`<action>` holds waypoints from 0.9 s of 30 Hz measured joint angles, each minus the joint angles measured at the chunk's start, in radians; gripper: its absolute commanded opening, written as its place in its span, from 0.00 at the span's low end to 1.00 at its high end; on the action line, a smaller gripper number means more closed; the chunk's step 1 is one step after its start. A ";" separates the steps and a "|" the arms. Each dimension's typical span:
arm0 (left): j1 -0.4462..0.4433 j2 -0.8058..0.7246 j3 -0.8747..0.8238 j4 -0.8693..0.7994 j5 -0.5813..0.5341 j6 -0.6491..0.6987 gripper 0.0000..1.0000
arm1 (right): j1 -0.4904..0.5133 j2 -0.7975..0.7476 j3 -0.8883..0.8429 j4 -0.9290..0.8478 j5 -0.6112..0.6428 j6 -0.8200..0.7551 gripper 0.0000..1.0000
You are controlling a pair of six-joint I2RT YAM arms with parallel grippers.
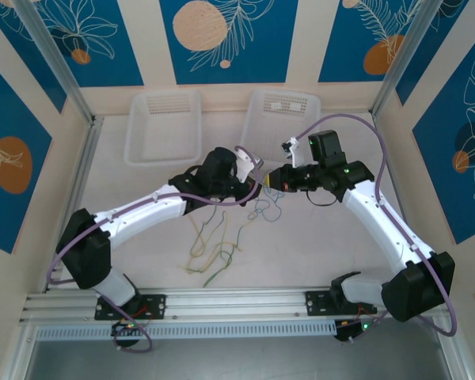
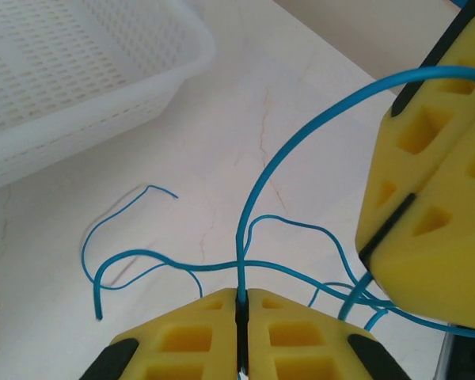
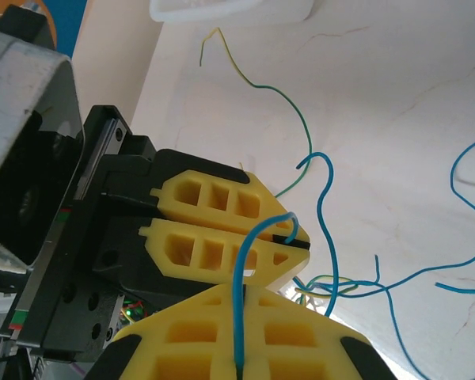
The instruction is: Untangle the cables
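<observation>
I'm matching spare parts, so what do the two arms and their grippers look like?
The left arm and right arm are white tubular links with black joints, each trailed by a thick purple cable. The left gripper and right gripper are yellow, wedge-shaped, with rectangular cut-outs and black outer edges.

Two baskets [image 1: 165,127], two arms [image 1: 142,212], several cables [image 2: 240,265]

Probably a robotics lab cell: silver aluminium frame posts [image 1: 54,59], blue leaf-printed wall panels [image 1: 261,39], pale marble-look table [image 1: 317,253].
</observation>
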 measured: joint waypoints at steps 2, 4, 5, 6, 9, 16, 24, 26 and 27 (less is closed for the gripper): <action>0.000 0.000 0.000 0.000 -0.008 0.003 0.04 | -0.005 0.000 0.000 0.000 0.007 0.000 0.00; 0.000 0.000 0.000 -0.001 -0.019 0.007 0.00 | -0.010 0.000 0.000 -0.001 0.015 0.000 0.00; 0.000 0.000 0.000 -0.001 -0.027 0.007 0.00 | -0.013 0.000 0.000 -0.001 0.022 0.001 0.00; 0.000 0.000 0.000 -0.001 -0.035 0.006 0.00 | -0.016 0.000 0.000 -0.001 0.028 0.003 0.01; 0.000 -0.002 -0.002 0.000 -0.063 0.006 0.00 | -0.028 0.000 -0.003 -0.003 0.048 0.006 0.14; 0.001 -0.012 -0.027 0.003 -0.132 0.002 0.00 | -0.070 0.003 -0.057 0.011 0.067 0.014 0.24; 0.003 -0.013 -0.032 0.003 -0.159 -0.005 0.00 | -0.083 0.034 -0.119 0.047 0.074 0.023 0.18; 0.003 -0.013 -0.032 0.002 -0.163 -0.005 0.00 | -0.085 0.046 -0.138 0.065 0.074 0.026 0.17; 0.003 -0.013 -0.032 0.002 -0.163 -0.006 0.00 | -0.087 0.051 -0.145 0.072 0.074 0.027 0.17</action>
